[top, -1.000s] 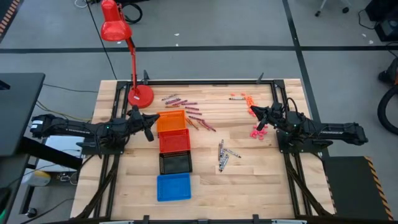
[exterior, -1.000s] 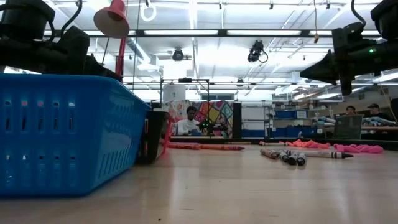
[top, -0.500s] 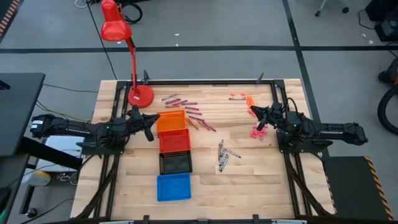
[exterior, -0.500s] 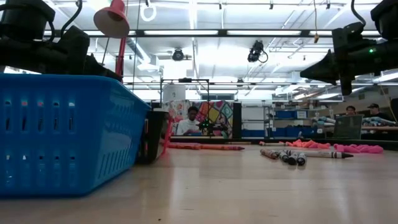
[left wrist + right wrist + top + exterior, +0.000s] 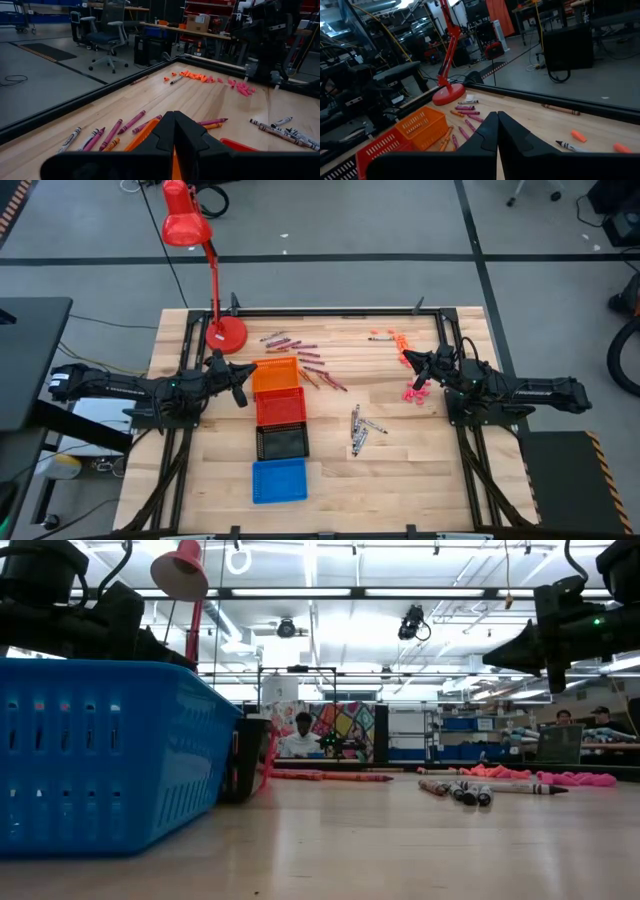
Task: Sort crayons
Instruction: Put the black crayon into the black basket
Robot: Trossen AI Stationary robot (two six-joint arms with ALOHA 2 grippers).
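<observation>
Crayons lie loose on the wooden table. A maroon-red group (image 5: 297,350) is beside the lamp base. Orange and pink bits (image 5: 393,337) lie at the far right, and more pink ones (image 5: 415,392) sit nearer. Grey-white crayons (image 5: 360,428) lie mid-table and also show in the low view (image 5: 465,791). My left gripper (image 5: 243,380) hovers shut at the left, just beside the orange tray (image 5: 275,375). Its wrist view shows the shut fingers (image 5: 174,131) in front of the orange tray. My right gripper (image 5: 407,360) hovers shut at the right, between the orange and pink crayons; its fingers (image 5: 497,131) hold nothing.
Orange, red (image 5: 281,408), black (image 5: 282,442) and blue (image 5: 279,479) trays stand in a row down the table's middle. The blue tray (image 5: 100,750) fills the left of the low view. A red desk lamp (image 5: 225,332) stands at the far left. A black frame edges the table.
</observation>
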